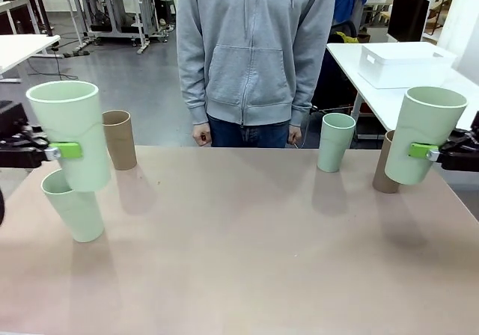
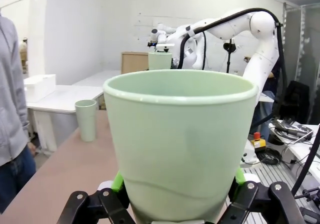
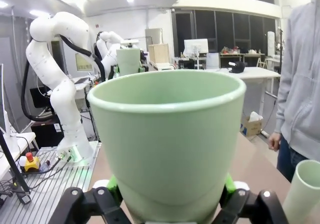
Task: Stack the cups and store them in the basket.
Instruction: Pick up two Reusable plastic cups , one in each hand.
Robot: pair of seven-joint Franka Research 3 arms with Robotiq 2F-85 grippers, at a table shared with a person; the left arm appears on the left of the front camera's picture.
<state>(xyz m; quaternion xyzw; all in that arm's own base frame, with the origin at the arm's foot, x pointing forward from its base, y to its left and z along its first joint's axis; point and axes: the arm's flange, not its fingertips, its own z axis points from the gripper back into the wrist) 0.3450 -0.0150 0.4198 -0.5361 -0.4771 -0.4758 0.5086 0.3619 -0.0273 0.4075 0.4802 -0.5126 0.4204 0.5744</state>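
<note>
Front view: our left gripper point(image 1: 67, 150) grips a mint cup point(image 1: 71, 125) over the low cup point(image 1: 75, 208); our right gripper point(image 1: 420, 151) grips a second cup point(image 1: 425, 129) by the tan cup point(image 1: 384, 172); we should centre rims, then lower straight.

You have the raised cup point(image 1: 71, 133) above the near cup point(image 1: 72, 204) at the tabletop's point(image 1: 239, 245) left, the far-left cup point(image 1: 120, 139) behind them, and at right the lifted cup point(image 1: 425, 134) before the rear cup point(image 1: 383, 174), the middle cup point(image 1: 335, 142) leftward, the basket point(image 1: 404, 64) on the side table point(image 1: 352, 54) behind.
</note>
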